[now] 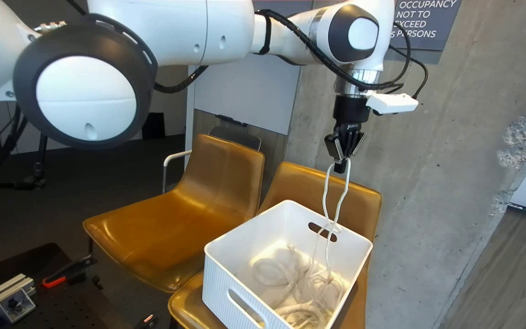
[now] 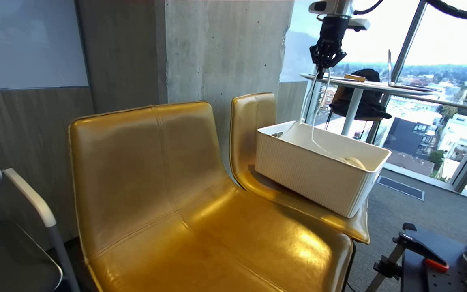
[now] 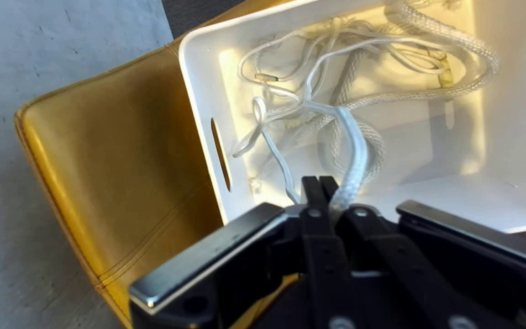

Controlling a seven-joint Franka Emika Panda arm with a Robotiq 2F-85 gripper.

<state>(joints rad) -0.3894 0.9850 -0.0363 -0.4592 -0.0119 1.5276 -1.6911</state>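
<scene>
Sign [image 1: 427,25]: "OCCUPANCY NOT TO EXCEED"; hand [image 1: 340,165] grips cord [image 3: 358,148].

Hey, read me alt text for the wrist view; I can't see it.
A black hand, closed on a white cord, holds it over an open white bin. Inside lie loops of cord and a braided rope. A tan chair back shows at the picture's left.

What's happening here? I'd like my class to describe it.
A robot arm has its gripper closed on a white cord above a white bin. The cord hangs in two strands into the bin, where thicker braided rope also lies loosely looped. The bin sits on a tan chair.
</scene>
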